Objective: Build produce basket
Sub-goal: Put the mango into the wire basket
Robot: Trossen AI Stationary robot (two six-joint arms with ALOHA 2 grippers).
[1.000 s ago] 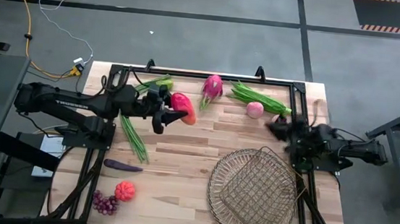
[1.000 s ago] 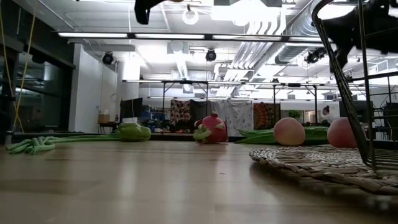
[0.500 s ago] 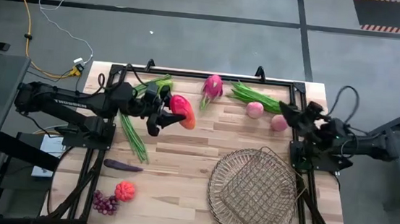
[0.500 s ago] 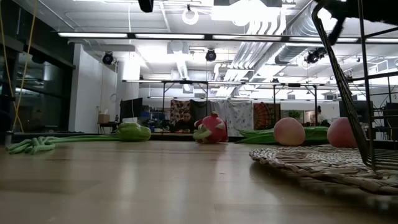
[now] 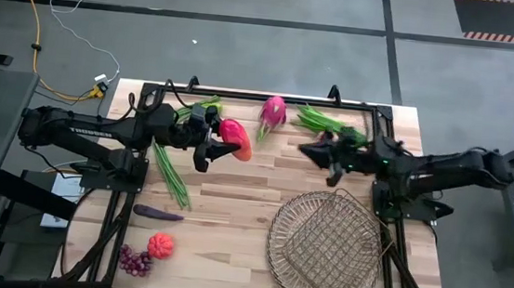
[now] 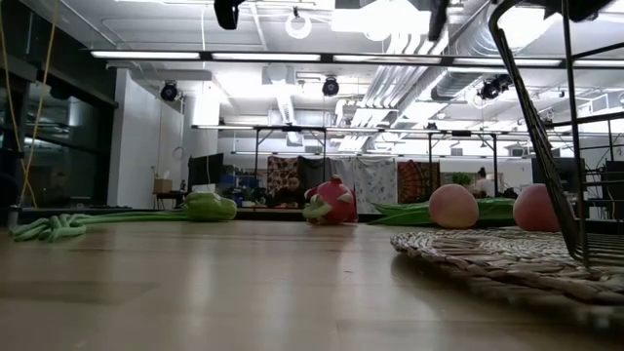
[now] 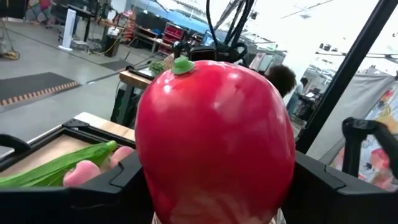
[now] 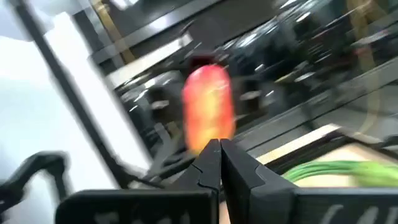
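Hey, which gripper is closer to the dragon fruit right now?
Roughly equal: the left gripper, holding the red-orange mango, sits to the left of the dragon fruit; the right gripper is shut, to its right.

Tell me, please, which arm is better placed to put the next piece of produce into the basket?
Left: its claw already holds the red-orange mango aloft. The right claw is shut and empty above the table, though nearer the basket.

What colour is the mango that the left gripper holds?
The mango is red shading to orange, with a small green stem, best seen in the left wrist view.
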